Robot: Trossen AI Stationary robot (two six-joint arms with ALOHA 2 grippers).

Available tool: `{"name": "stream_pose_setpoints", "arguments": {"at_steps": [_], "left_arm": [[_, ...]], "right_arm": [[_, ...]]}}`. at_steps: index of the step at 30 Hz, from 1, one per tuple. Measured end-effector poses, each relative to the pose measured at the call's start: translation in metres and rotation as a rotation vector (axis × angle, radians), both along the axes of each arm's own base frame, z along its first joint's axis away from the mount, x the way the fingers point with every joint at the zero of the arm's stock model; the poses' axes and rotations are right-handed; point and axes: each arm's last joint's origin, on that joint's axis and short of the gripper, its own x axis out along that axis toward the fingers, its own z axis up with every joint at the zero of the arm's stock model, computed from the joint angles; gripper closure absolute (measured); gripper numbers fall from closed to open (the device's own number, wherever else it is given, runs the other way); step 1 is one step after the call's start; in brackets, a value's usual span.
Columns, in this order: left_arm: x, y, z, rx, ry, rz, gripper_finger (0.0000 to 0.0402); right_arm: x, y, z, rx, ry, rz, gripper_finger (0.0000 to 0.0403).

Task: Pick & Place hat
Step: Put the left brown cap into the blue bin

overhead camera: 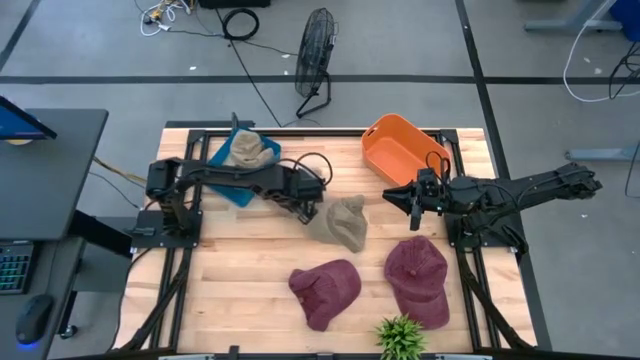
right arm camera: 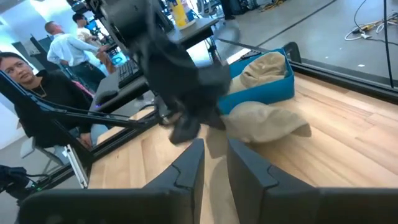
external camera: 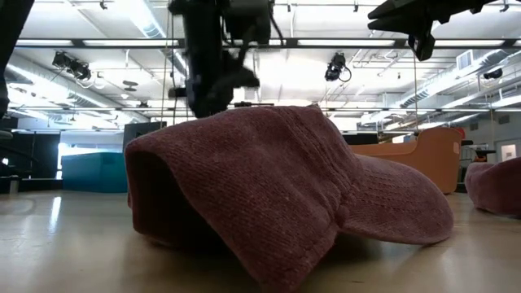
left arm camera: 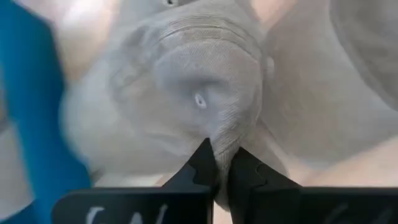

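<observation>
My left claw [left arm camera: 222, 163] pinches a fold of the tan hat [overhead camera: 341, 221]; my right claw [overhead camera: 412, 200] hovers, fingers slightly apart.

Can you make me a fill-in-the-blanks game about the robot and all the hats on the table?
1. The left gripper is pinching a ____ hat.
2. Another tan hat sits inside the ____ bin.
3. The orange bin has ____ hats in it.
4. There are ____ maroon hats on the table: one beside the other.

Missing words: tan; blue; no; two
</observation>
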Motion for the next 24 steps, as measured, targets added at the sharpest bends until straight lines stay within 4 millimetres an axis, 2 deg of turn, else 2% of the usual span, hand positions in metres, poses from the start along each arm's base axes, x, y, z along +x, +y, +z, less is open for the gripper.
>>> {"name": "stream_pose_setpoints", "arguments": {"at_steps": [3, 8, 13, 17, 24], "left_arm": [[-0.007, -0.002, 0.039, 0.011, -0.063, 0.063, 0.0387], [-0.022, -0.007, 0.113, 0.069, -0.290, 0.107, 0.0385], [-0.053, -0.010, 0.173, 0.203, -0.373, 0.213, 0.0388], [-0.076, -0.011, 0.197, 0.256, -0.348, 0.302, 0.0388], [-0.082, -0.011, 0.201, 0.259, -0.374, 0.392, 0.0388]], "right_arm": [[0.000, 0.000, 0.000, 0.000, 0.000, 0.000, 0.0328], [0.000, 0.000, 0.000, -0.003, 0.001, 0.000, 0.0328], [0.000, 0.000, 0.000, -0.004, 0.003, 0.000, 0.0328], [0.000, 0.000, 0.000, -0.004, 0.006, 0.000, 0.0328], [0.000, 0.000, -0.001, -0.005, 0.009, 0.000, 0.0328]]}}
